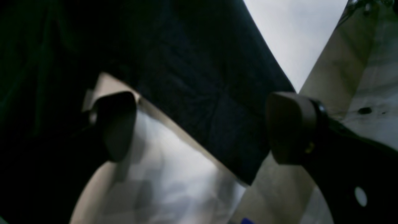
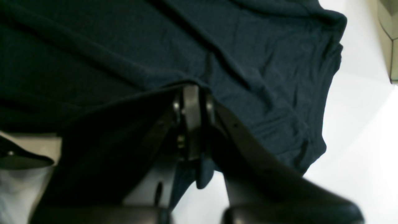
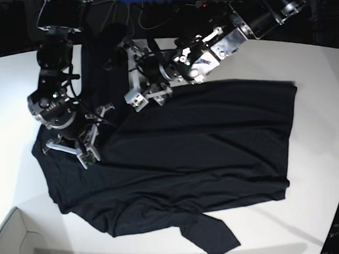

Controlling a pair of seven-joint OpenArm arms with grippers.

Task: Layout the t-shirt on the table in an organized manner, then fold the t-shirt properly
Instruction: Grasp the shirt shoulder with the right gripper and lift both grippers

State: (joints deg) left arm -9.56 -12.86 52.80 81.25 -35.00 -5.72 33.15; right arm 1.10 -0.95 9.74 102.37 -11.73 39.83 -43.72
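Right gripper (image 2: pixel 192 93) clamped on t-shirt (image 3: pixel 205 153), fingertips hidden by cloth, left gripper (image 1: pixel 199 124) wide, empty

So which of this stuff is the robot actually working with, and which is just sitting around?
Part of the job:
- t-shirt, black, spread out
- table, white, under it
- right gripper, shut on the shirt's edge
- left gripper, open over the shirt's edge

Just lying about:
- white cardboard box corner
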